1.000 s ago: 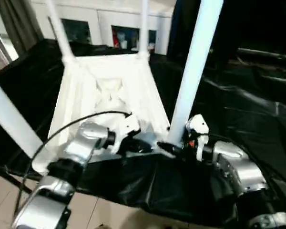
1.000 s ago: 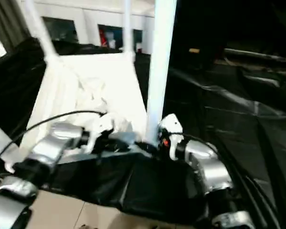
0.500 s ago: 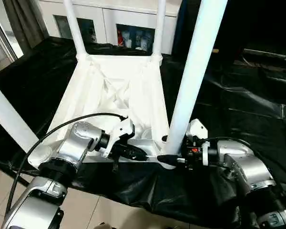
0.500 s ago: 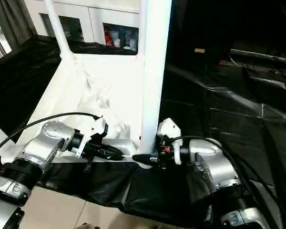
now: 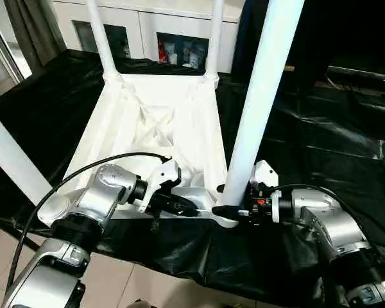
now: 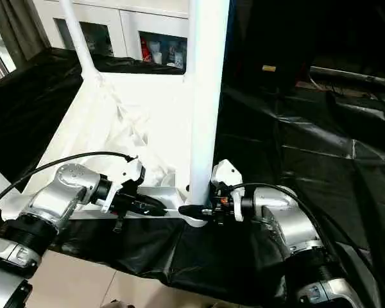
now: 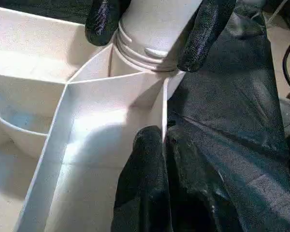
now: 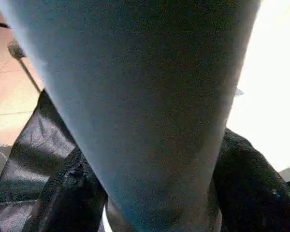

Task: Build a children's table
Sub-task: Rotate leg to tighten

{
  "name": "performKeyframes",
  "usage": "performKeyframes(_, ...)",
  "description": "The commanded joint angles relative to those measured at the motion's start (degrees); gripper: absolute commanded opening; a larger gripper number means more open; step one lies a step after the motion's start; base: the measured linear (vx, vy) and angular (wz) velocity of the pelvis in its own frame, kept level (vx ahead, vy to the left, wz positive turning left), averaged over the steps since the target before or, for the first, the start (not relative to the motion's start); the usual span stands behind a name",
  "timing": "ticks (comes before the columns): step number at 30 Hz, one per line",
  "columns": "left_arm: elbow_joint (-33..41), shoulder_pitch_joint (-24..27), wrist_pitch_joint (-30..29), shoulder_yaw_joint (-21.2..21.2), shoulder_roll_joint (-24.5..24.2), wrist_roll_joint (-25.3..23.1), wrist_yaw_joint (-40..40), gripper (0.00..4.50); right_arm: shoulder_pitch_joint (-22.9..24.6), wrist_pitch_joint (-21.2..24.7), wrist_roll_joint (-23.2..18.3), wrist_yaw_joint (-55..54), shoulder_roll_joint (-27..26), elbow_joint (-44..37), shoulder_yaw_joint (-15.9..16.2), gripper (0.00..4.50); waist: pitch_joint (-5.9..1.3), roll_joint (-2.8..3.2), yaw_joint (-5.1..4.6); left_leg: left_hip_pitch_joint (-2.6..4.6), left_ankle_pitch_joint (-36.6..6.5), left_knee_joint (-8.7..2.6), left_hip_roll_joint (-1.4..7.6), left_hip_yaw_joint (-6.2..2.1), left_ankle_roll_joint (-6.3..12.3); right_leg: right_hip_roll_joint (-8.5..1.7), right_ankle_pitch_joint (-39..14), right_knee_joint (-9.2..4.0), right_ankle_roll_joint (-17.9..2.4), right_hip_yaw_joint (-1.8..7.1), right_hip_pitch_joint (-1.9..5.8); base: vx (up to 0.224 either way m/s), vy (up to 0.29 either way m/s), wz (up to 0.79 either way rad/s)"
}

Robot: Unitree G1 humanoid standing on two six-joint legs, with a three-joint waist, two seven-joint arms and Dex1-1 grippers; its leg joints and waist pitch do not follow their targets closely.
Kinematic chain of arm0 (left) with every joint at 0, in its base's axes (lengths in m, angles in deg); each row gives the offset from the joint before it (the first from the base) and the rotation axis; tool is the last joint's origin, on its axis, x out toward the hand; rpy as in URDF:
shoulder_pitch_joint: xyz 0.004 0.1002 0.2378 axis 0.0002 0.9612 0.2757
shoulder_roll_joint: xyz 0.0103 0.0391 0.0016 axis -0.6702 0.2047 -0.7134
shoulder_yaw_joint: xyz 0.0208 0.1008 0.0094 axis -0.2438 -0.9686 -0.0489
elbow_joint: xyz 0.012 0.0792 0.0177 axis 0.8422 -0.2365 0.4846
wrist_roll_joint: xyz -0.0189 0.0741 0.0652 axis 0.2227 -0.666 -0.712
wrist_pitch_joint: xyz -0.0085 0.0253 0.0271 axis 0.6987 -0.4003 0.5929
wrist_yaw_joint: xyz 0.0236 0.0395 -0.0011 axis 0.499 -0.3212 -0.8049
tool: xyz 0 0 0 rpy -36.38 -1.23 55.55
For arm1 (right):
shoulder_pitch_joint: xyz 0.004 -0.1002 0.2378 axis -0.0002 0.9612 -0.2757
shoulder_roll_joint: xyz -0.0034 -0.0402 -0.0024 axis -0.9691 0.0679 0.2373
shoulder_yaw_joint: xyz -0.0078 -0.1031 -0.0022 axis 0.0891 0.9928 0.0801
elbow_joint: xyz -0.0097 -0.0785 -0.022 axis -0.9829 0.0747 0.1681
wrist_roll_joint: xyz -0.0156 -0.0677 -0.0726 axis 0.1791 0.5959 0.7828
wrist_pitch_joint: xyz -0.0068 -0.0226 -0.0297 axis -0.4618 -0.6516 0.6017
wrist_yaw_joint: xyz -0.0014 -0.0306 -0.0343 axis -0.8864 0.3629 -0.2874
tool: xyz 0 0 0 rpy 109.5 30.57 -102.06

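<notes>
Left wrist view: my left tool (image 7: 162, 145) is clenched on the upturned tabletop's rim (image 7: 163, 108); beside its corner socket, my right tool (image 5: 228, 210) grasps the leg (image 5: 260, 96).

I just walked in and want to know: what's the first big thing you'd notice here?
An upside-down white table top lies on black sheeting, with white legs sticking straight up from its corners. Nearest the robot, the right gripper wraps its black fingers around the base of the thick near leg. Beside it, the left gripper pinches the table's rim.
</notes>
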Motion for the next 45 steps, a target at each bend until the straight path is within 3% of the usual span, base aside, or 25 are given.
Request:
performKeyframes(1,-1.3,0.5,0.1,-0.1,0.7,-0.2,-1.5,0.00,1.3,0.6,1.1,-2.7,-0.9,-0.1,0.4,2.56,-2.89,0.38,-0.21,0.48,-15.8,-3.44,1.19,-0.34,2.04,-1.93,-9.6,-3.25,-14.5,1.46,2.85,0.000,0.000,0.00)
performKeyframes(3,-2.3,0.1,0.6,0.3,1.4,-0.3,-3.2,0.00,1.6,0.7,1.8,-6.0,-2.1,0.3,-0.2,2.56,-2.68,0.45,-0.43,0.51,-17.3,-3.60,1.12,-0.39,1.53,-1.99,-13.6,-3.72,-13.5,1.48,2.71,0.000,0.000,0.00)
performKeyframes(5,-4.2,-0.8,1.6,1.0,2.7,-1.1,-7.4,0.00,1.8,0.6,3.2,-12.1,-4.4,1.4,-1.1,2.55,-2.45,0.39,-0.88,1.00,-20.8,-3.78,0.96,-0.65,0.13,-2.09,-21.3,-4.48,-11.2,1.43,2.19,0.000,0.000,0.00)
performKeyframes(8,-7.8,-2.7,1.7,1.7,5.9,-3.6,-17.8,0.00,0.6,0.8,4.8,-27.1,-11.0,6.0,-4.3,2.54,-2.24,-0.21,-1.90,0.95,-22.9,-3.95,0.80,-1.01,-0.66,-2.17,-27.8,-5.22,-8.5,1.32,1.66,-0.035,0.004,-0.01)
performKeyframes(9,-8.2,-3.0,1.6,1.6,6.4,-4.0,-19.3,0.00,0.3,0.8,5.0,-29.8,-12.3,6.9,-4.9,2.54,-2.24,-0.21,-1.90,0.95,-22.9,-3.95,0.80,-1.01,-0.66,-2.17,-27.8,-5.22,-8.5,1.32,1.66,-0.061,0.006,-0.05)
performKeyframes(10,-8.7,-3.2,1.3,1.6,7.5,-4.5,-21.4,0.00,-0.2,1.2,5.0,-33.9,-14.3,8.3,-6.0,2.54,-2.06,-0.14,-2.49,0.95,-24.7,-4.02,0.58,-1.51,-1.38,-2.32,-33.6,-5.71,-6.3,0.83,1.53,-0.067,0.008,-0.10)
performKeyframes(12,-9.4,-3.9,0.8,1.5,10.9,-5.0,-25.8,0.00,-1.1,1.4,5.9,-40.3,-18.0,9.9,-6.4,2.54,-1.92,-0.47,-3.17,1.09,-26.3,-3.88,0.36,-1.76,-1.16,-2.32,-37.9,-6.72,-3.7,0.39,1.15,-0.062,0.010,-0.08)
performKeyframes(15,-9.3,-4.3,0.3,0.9,13.5,-5.1,-27.2,0.00,-1.4,1.1,6.7,-42.6,-20.3,9.7,-5.7,2.54,-1.84,-0.49,-3.53,1.36,-27.7,-3.84,0.32,-1.91,-0.37,-2.33,-39.6,-7.38,-2.8,0.02,0.86,0.000,0.000,0.00)
performKeyframes(19,-8.3,-4.5,0.3,-0.2,16.3,-4.7,-26.9,0.00,-1.8,-1.3,8.1,-40.9,-20.8,8.7,-3.6,2.54,-1.96,-0.40,-3.50,1.33,-29.2,-4.44,0.73,-2.26,0.05,-2.49,-35.2,-7.29,-3.9,-0.42,1.20,0.000,0.000,0.00)
performKeyframes(20,-8.1,-4.4,0.5,-0.4,16.3,-4.8,-26.5,0.00,-2.1,-2.3,7.3,-38.9,-20.2,8.6,-4.0,3.10,-2.03,-1.10,-3.61,1.01,-28.7,-4.65,0.84,-2.21,0.33,-2.59,-33.1,-7.10,-4.7,-0.31,1.53,0.000,0.000,0.00)
performKeyframes(21,-7.9,-4.2,0.6,-0.4,16.2,-4.7,-26.2,0.00,-2.2,-2.6,6.8,-37.9,-19.9,8.6,-4.3,3.24,-2.10,-0.87,-3.45,0.97,-28.3,-4.67,0.85,-2.24,0.48,-2.73,-32.4,-6.87,-5.1,-0.23,1.66,0.000,0.000,0.00)
performKeyframes(22,-7.3,-3.6,0.8,-0.5,15.4,-4.7,-25.3,0.00,-2.4,-2.2,5.7,-35.7,-19.0,8.2,-4.6,3.24,-2.04,-1.48,-3.38,0.91,-27.7,-4.66,0.95,-2.02,0.77,-2.67,-31.4,-6.85,-5.6,0.02,1.48,0.000,0.000,0.00)
performKeyframes(23,-6.5,-2.9,0.9,-0.6,14.4,-4.7,-24.2,0.00,-2.6,-2.1,4.9,-33.0,-17.6,7.8,-4.6,3.30,-2.12,-1.26,-3.13,0.96,-27.2,-4.63,0.91,-2.02,0.95,-2.76,-30.7,-6.62,-6.0,0.12,1.60,0.000,0.000,0.00)
performKeyframes(25,-5.2,-2.0,0.6,-0.7,13.3,-4.5,-22.7,0.00,-2.8,-2.4,4.5,-30.1,-15.9,7.3,-4.0,3.60,-2.16,-1.61,-2.80,0.83,-25.2,-4.66,1.19,-1.84,1.50,-2.99,-28.1,-6.33,-7.1,0.51,1.67,0.000,0.000,0.00)
performKeyframes(26,-3.4,-1.0,-0.2,-0.8,11.9,-4.1,-20.6,0.00,-3.0,-3.0,4.2,-26.6,-13.6,6.8,-3.4,3.68,-2.24,-1.90,-2.52,0.30,-22.7,-4.71,1.31,-1.72,2.14,-3.04,-24.5,-5.69,-8.3,0.65,2.19,0.000,0.000,0.00)
performKeyframes(27,-2.3,-0.5,-0.4,-0.9,11.0,-3.8,-19.1,0.00,-3.2,-2.9,3.7,-24.2,-12.3,6.5,-3.3,3.68,-2.24,-2.27,-2.49,0.31,-22.1,-4.62,1.30,-1.54,2.40,-3.04,-24.0,-5.68,-8.5,0.73,2.10,0.000,0.000,0.00)
performKeyframes(29,0.3,0.8,-0.6,-1.3,8.1,-2.8,-14.4,0.00,-3.5,-3.1,2.7,-17.0,-8.7,5.9,-2.6,3.68,-2.22,-2.41,-2.16,0.35,-20.7,-4.41,1.31,-1.33,2.88,-3.12,-22.9,-5.43,-9.4,0.94,2.07,0.000,0.000,0.00)
performKeyframes(32,2.5,2.1,-0.2,-1.7,4.2,-1.3,-7.8,0.00,-4.0,-3.9,1.7,-7.1,-3.8,5.0,-1.6,3.68,-2.49,-2.90,-0.96,0.11,-16.7,-3.76,1.34,-0.96,4.11,-3.07,-19.3,-4.38,-10.5,1.35,2.18,0.027,-0.035,0.03)
performKeyframes(33,2.7,2.3,-0.1,-1.7,3.8,-1.2,-7.0,0.00,-4.3,-3.7,1.7,-5.9,-3.3,5.1,-1.7,3.68,-2.35,-3.36,-0.98,-0.02,-16.3,-3.72,1.37,-0.76,4.24,-2.92,-19.1,-4.32,-10.4,1.47,2.00,0.042,-0.056,0.06)
performKeyframes(35,3.1,2.6,-0.6,-2.1,2.0,-1.2,-4.6,0.00,-4.9,-3.2,1.4,-2.4,-1.7,5.1,-1.4,3.68,-2.64,-3.30,-0.39,0.47,-13.8,-3.38,1.47,-0.49,4.32,-2.90,-16.1,-3.64,-11.8,1.46,1.94,0.000,0.000,0.00)
performKeyframes(38,4.0,2.6,-2.5,-1.9,0.5,-1.0,-3.1,0.00,-6.1,-4.2,2.1,1.0,0.4,6.6,0.0,3.68,-2.70,-3.39,-0.05,0.04,-9.3,-3.15,1.44,-0.39,4.79,-2.67,-9.9,-2.58,-13.1,1.36,2.44,0.000,0.000,0.00)
performKeyframes(39,4.0,2.5,-2.6,-1.9,0.5,-1.0,-3.1,0.00,-6.3,-4.4,2.3,1.2,0.6,7.0,0.2,3.68,-2.65,-4.07,-0.09,-0.09,-9.1,-3.04,1.43,-0.27,5.01,-2.63,-9.5,-2.51,-13.2,1.40,2.44,0.000,0.000,0.00)
performKeyframes(40,4.1,2.3,-2.8,-1.8,0.4,-0.8,-3.1,0.00,-6.6,-4.8,2.6,1.5,0.8,7.8,0.4,3.68,-2.50,-3.72,0.12,-0.07,-9.6,-3.07,1.46,-0.35,4.96,-2.73,-10.5,-2.47,-13.3,1.39,2.36,0.000,0.000,0.00)
performKeyframes(42,4.1,2.0,-2.8,-1.5,0.2,-0.6,-3.4,0.00,-7.1,-4.7,2.5,1.4,0.5,8.9,0.6,3.42,-2.57,-3.62,0.10,0.25,-10.7,-3.13,1.52,-0.37,4.17,-2.72,-11.9,-2.59,-13.1,1.39,2.28,0.000,0.000,0.00)
performKeyframes(45,3.9,1.8,-2.7,-1.1,0.3,-0.4,-3.5,0.00,-7.0,-4.4,1.9,1.8,-0.2,9.0,0.1,3.10,-2.37,-3.82,0.02,0.24,-13.5,-3.35,1.48,-0.49,2.95,-2.73,-15.9,-3.01,-11.9,1.41,2.31,0.000,0.000,0.00)
